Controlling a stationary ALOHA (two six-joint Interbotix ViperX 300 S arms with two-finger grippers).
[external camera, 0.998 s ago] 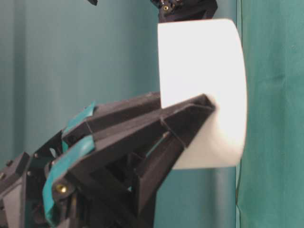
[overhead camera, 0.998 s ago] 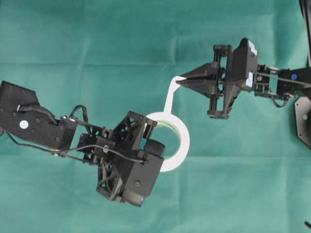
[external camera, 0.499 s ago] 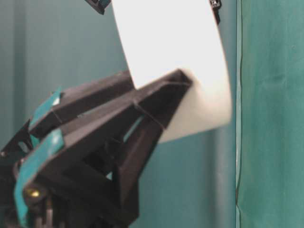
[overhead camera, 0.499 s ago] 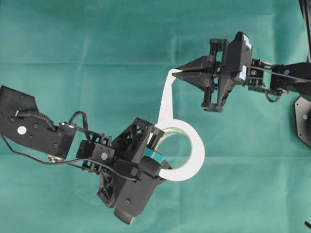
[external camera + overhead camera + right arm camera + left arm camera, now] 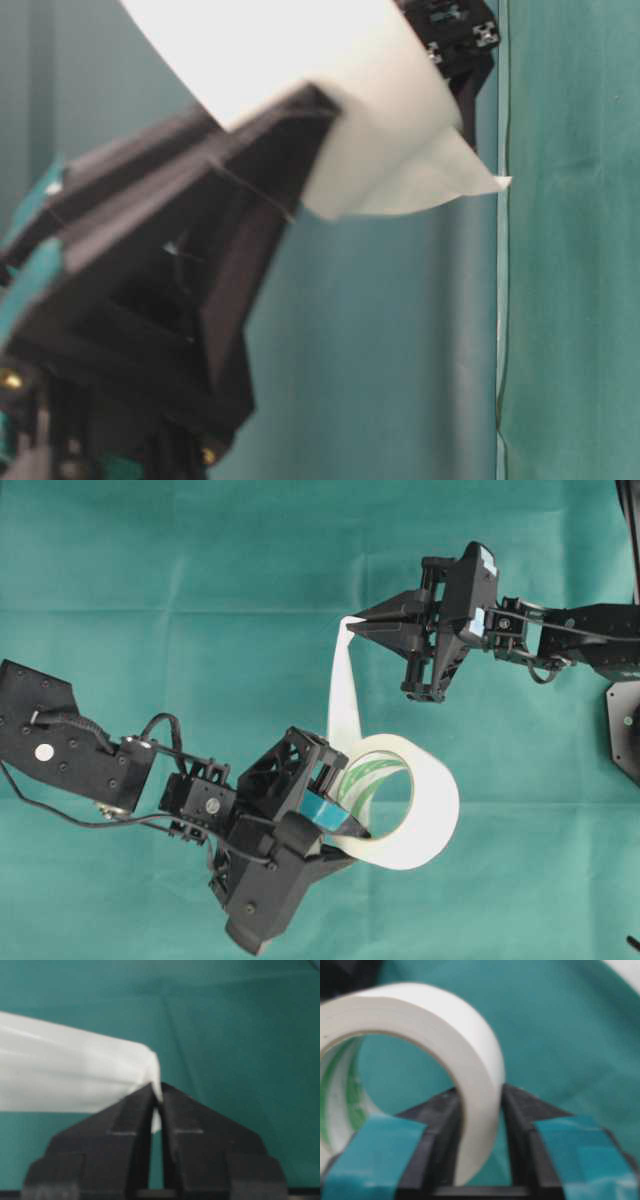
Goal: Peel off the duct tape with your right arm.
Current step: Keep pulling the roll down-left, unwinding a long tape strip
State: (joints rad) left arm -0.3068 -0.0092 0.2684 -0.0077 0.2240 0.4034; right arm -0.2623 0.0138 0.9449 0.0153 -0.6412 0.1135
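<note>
No legible text, brand, number or sign appears in any view. The inner core of the duct tape [image 5: 375, 780] carries green markings, but they are too blurred to read. The pale label on the wrist housing of the right arm [image 5: 560, 630] shows no readable characters.

Desk [image 5: 120, 560]: covered edge to edge by a teal-green cloth [image 5: 250, 580], matte, with faint straight fold creases running across and down it in the overhead view. Black flat plate [image 5: 626, 730] at the right edge of the overhead view, partly cut off. In the table-level view, a vertical seam or edge of the cloth [image 5: 500, 300] at right.
</note>
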